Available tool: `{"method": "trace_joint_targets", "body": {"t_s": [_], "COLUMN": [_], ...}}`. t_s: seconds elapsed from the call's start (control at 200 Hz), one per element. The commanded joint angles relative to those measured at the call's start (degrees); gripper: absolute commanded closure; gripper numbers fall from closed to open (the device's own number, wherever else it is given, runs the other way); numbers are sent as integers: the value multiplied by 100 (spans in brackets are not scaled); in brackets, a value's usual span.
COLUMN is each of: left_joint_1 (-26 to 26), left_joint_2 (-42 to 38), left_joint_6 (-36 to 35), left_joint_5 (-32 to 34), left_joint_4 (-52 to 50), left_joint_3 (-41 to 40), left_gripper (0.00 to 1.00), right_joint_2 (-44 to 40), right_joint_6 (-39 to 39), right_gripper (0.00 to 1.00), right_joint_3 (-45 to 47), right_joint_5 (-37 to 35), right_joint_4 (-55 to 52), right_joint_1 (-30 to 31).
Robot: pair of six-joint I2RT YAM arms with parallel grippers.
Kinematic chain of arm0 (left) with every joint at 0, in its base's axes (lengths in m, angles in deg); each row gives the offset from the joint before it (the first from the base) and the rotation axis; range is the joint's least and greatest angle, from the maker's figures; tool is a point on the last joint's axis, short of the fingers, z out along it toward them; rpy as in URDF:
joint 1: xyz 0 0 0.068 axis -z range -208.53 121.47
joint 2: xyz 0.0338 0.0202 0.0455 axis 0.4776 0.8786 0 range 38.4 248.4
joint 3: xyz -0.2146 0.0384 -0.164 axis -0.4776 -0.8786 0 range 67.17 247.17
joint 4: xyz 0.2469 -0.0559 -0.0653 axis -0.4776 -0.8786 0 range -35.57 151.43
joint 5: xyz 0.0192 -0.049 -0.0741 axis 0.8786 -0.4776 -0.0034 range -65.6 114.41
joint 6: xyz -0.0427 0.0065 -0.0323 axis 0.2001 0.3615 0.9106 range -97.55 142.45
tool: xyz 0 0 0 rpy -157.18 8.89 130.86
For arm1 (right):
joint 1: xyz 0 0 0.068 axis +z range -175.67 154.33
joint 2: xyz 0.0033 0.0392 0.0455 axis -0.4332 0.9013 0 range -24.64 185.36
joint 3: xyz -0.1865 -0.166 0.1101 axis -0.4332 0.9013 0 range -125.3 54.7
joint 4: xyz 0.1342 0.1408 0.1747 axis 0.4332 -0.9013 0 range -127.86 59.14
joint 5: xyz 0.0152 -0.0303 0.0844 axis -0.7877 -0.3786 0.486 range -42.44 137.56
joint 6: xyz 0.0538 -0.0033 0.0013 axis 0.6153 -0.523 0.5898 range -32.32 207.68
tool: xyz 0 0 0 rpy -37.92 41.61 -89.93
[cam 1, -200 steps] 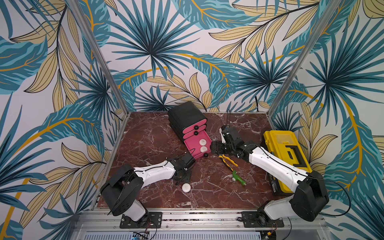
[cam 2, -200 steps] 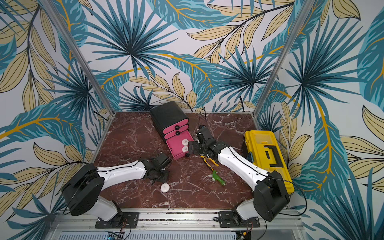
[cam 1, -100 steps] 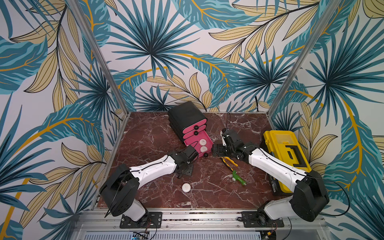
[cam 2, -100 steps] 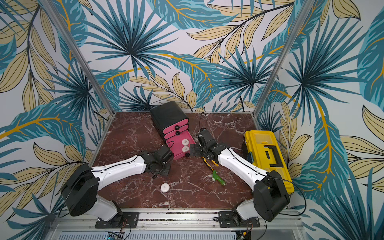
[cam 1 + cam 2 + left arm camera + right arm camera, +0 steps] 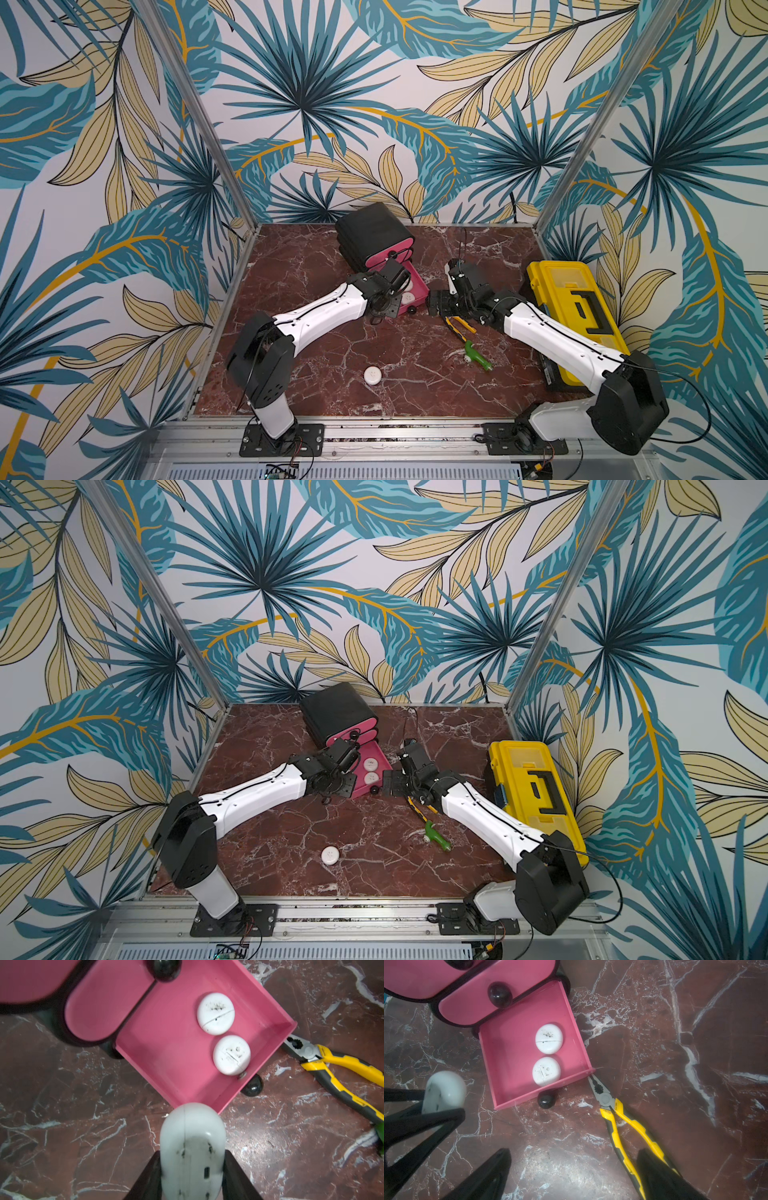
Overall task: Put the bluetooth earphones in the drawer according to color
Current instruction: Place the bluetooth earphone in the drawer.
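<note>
Just beside open drawer (image 5: 166, 1059) corner, left hand (image 5: 192, 1152) clamping white case (image 5: 192, 1126), 2 inside.

No text, brand or number can be read anywhere. The white earphone cases (image 5: 215, 1013) bear only dark smudges, nothing legible.

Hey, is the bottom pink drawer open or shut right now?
Open: the bottom drawer is pulled out of the cabinet, with two white earphone cases lying inside.
</note>
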State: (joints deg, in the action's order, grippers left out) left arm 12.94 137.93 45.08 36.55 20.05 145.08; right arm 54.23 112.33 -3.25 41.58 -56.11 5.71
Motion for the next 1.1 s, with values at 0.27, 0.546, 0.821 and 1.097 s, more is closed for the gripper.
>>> {"method": "trace_joint_targets", "body": {"t_s": [0.27, 0.546, 0.821, 1.097], "left_joint_1": [-78, -72, -75, -114], "left_joint_2": [906, 1339, 1765, 1954], "left_joint_6": [-527, -685, -718, -646], "left_joint_5": [694, 772, 873, 895], "left_joint_4": [175, 540, 660, 575], "left_joint_3": [895, 1141, 1396, 1494], "left_gripper": [71, 70, 68, 59], "right_joint_2": [-258, -274, -232, -223], "right_joint_6": [302, 485, 568, 594], "right_gripper": [1, 1, 1, 0], "right_joint_3": [436, 605, 680, 707], "right_joint_5": [250, 509, 609, 690], "right_joint_4": [242, 455, 513, 522], "right_joint_1": [-22, -20, -22, -17]}}
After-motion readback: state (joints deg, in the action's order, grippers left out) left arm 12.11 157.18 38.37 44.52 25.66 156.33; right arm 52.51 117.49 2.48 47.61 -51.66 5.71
